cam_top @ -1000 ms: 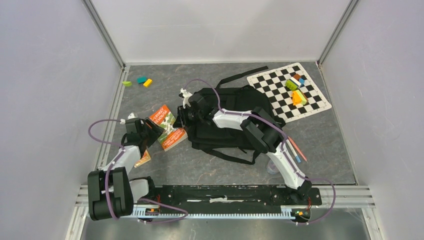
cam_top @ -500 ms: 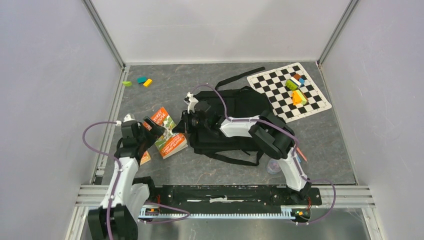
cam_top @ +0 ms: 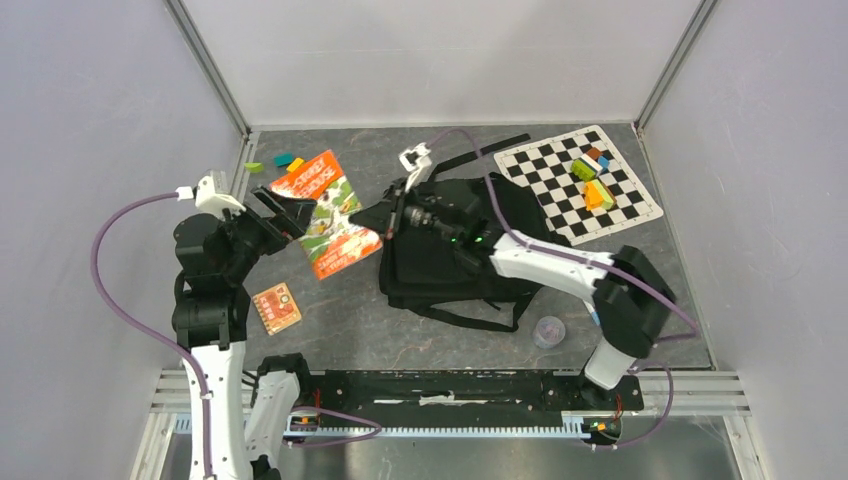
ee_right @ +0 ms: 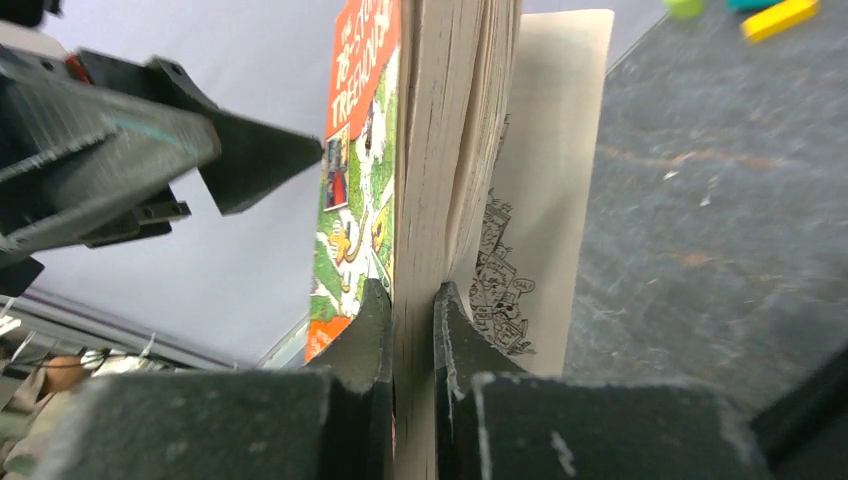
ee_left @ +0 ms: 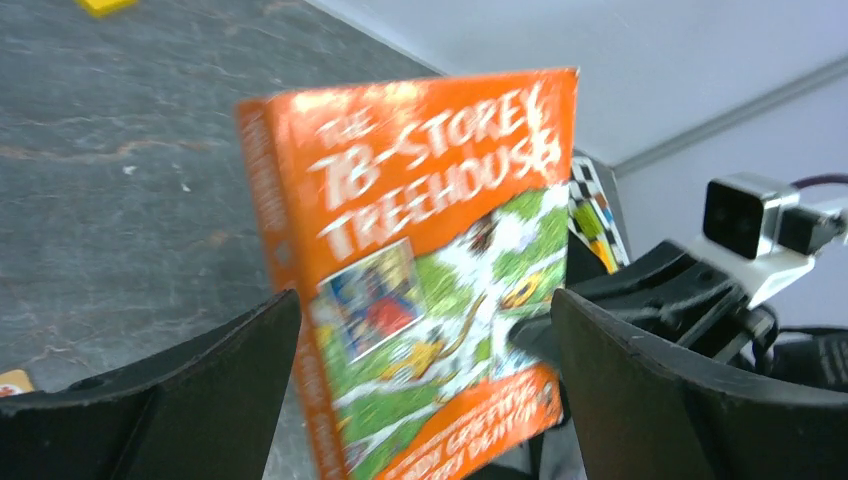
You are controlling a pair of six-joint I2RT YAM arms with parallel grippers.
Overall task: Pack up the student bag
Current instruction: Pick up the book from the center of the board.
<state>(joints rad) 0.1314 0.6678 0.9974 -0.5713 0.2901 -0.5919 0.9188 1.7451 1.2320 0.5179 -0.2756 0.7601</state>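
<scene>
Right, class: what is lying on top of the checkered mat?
A cluster of coloured blocks, green, orange and blue among them, lies on the checkered mat. The squares beneath the blocks are hidden.

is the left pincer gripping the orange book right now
No, the left pincer stands wide open in front of the orange book, while the right pincer is the one pinching its pages.

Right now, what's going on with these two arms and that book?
The right gripper is clamped on the page edge of an orange paperback, holding it off the table just left of the student bag. The left gripper is wide open, with both fingers in front of the paperback's cover but not gripping it. The paperback is not in the bag yet.
</scene>
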